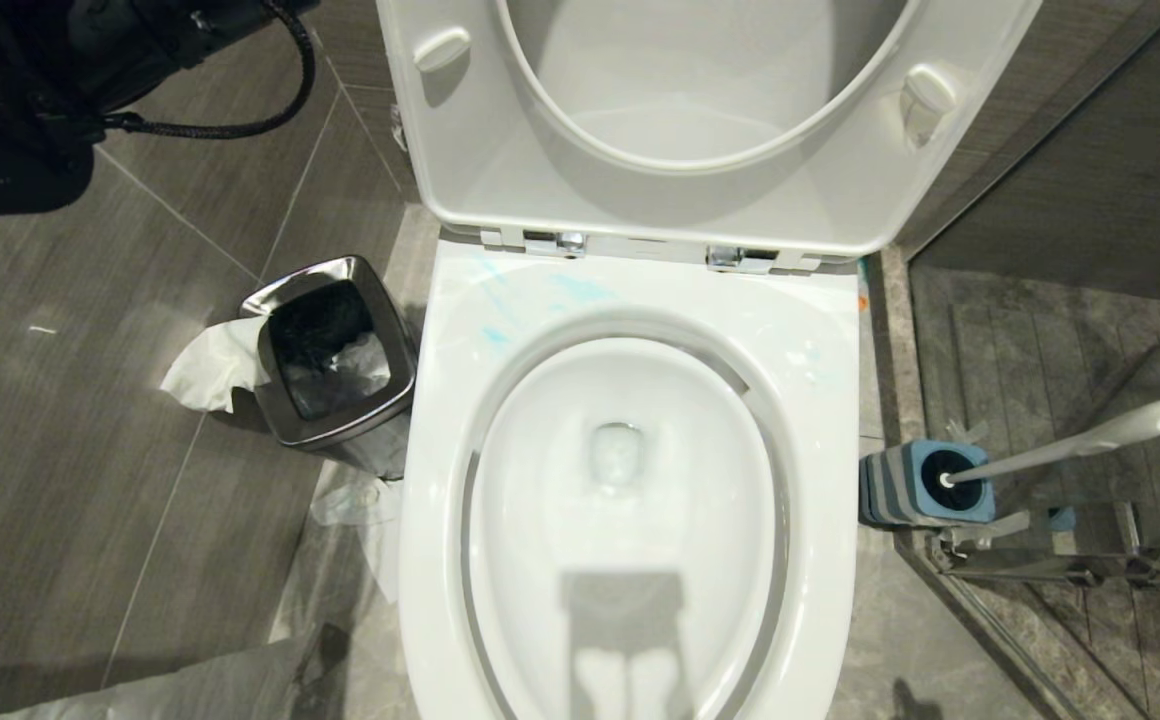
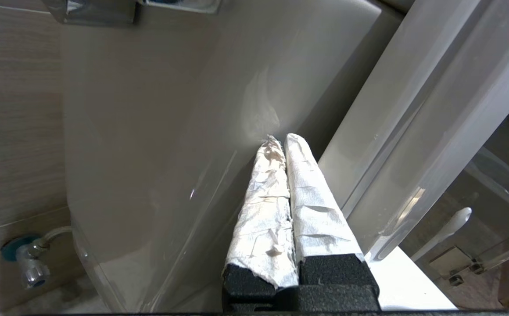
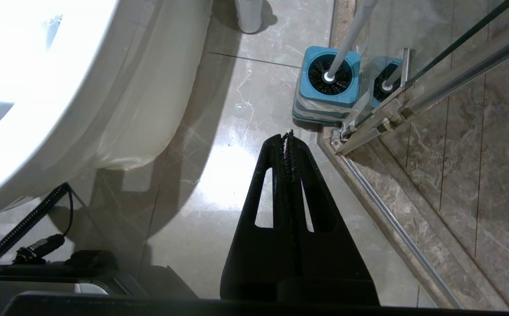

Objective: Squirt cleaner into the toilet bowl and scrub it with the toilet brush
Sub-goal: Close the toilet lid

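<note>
My left gripper (image 2: 279, 139) is pressed shut on nothing, its paper-wrapped fingers (image 2: 307, 193) pointing at the side of the white tank, just beside the raised lid. My right gripper (image 3: 288, 136) hangs low over the floor tiles — jaws together, empty — near the toilet brush (image 3: 345, 41), which stands in its blue-and-grey holder (image 3: 327, 94) against the glass shower door frame. The toilet bowl (image 1: 630, 300) sits open before me, seat and lid up; turquoise cleaner (image 1: 580, 290) streaks the rim near the hinges. A steel waste bin (image 1: 285, 410) stands left of it.
</note>
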You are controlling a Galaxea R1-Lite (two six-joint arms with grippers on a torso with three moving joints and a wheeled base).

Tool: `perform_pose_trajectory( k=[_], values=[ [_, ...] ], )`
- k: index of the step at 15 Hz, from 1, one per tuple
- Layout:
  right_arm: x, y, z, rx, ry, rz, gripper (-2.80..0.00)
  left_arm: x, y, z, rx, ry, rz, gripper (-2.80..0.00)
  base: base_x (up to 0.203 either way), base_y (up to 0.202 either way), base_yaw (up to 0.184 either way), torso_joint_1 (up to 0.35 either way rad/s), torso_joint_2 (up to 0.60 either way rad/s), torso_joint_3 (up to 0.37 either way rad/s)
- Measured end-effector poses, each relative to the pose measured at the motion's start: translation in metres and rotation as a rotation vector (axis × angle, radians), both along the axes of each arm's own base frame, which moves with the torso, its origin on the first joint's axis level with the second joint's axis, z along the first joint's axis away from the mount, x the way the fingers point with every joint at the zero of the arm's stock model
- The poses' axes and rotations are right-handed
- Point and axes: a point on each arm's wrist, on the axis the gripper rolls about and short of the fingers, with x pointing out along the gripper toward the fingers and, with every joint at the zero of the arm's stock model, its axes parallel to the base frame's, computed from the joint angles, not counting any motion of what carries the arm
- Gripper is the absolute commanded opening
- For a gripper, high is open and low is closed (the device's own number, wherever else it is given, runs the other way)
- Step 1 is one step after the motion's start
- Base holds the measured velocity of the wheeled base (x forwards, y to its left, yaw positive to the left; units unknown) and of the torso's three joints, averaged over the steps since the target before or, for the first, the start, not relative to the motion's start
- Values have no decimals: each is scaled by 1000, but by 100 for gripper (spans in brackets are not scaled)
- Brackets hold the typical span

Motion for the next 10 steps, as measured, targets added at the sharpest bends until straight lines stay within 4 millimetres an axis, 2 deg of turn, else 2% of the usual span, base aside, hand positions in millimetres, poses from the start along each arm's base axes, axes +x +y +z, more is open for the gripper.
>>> perform_pose_trajectory(
  k=[10],
  values=[
    [0, 0, 0, 0, 0, 0, -280, -9, -1, 1, 55, 56, -174, -280, 0, 0, 0, 0, 0, 0]
  ],
)
